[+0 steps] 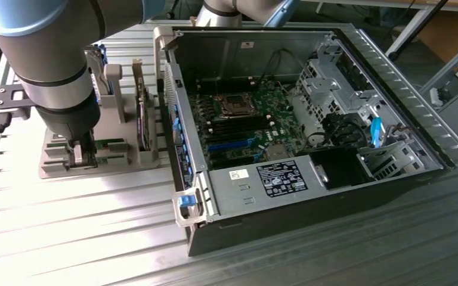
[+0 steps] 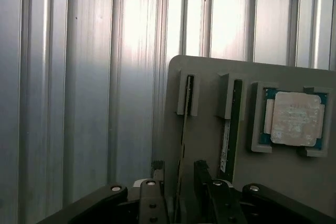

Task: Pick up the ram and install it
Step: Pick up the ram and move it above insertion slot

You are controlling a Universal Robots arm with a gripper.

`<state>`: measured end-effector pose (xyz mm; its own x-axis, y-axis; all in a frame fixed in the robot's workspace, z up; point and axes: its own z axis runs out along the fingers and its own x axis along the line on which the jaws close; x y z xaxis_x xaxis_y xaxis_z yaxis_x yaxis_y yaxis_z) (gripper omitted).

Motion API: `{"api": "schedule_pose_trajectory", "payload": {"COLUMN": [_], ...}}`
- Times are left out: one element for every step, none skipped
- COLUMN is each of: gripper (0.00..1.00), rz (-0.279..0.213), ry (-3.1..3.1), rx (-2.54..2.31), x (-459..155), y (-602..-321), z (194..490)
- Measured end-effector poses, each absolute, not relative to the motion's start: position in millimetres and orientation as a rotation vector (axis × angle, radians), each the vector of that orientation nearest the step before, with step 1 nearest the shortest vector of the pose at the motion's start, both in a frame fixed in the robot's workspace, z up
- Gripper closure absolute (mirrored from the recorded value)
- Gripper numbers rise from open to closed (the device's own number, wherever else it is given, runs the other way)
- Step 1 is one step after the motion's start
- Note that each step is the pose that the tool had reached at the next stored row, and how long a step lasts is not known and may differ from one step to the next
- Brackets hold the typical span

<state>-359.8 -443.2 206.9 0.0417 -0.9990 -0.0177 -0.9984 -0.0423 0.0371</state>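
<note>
Step in hand: grasping the ram (image 2: pixel 183 129) where it stands in its holder (image 2: pixel 205 103); judged from the pincer's position, the stick is not yet lifted.
Ram location: on edge in the slot nearest the holder's outer edge, which borders the bare ribbed table (image 2: pixel 94 77).
Pincer state: the gripper (image 2: pixel 180 167) is down over the holder, its two fingers (image 2: pixel 159 171) apart, one on each side of the stick. Slim gaps appear on both sides, so it looks unclamped.
Grasp guidance: keep the stick centred between the fingers and close squarely on its flat faces. The board is thin, and an off-centre squeeze would likely tilt it in the slot.
Alignment: the fingers should run parallel to the slot so the end posts are not caught.
Neighbouring stick: a second, identical stick (image 2: pixel 229 129) stands in the next slot, just beside the inner finger. This is the closest obstruction.
Processor: a square silver chip (image 2: pixel 295 118) lies in its pocket further along the holder, well apart from the fingers.
Holder position: near the table edge at the exterior view's left, beside the open computer case (image 1: pixel 309 238).
Case interior: the motherboard (image 1: pixel 245 128) lies exposed. The case's raised side wall stands between the holder and the board.
</note>
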Motion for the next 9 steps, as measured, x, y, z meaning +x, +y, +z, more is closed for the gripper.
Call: {"api": "schedule_pose_trajectory", "payload": {"gripper": [0.80, 0.85, 0.88, 0.88, 0.88, 0.88, 0.88, 0.88, 0.88], "rz": [-0.060, -0.060, -0.060, -0.060, -0.060, -0.060, -0.060, -0.059, -0.058], "ry": [-2.164, -2.164, -2.164, -2.164, -2.164, -2.164, -2.164, -2.163, -2.163], "rx": [2.257, 2.257, 2.257, 2.257, 2.257, 2.257, 2.257, 2.257, 2.256], "x": [-359.8, -359.8, -359.8, -359.8, -359.8, -359.7, -359.7, -359.7, -359.8], "y": [-443.2, -443.2, -443.2, -443.1, -443.2, -443.2, -443.2, -443.2, -443.1], "z": [206.9, 206.9, 206.9, 206.9, 206.9, 206.9, 206.9, 206.9, 212.9]}}
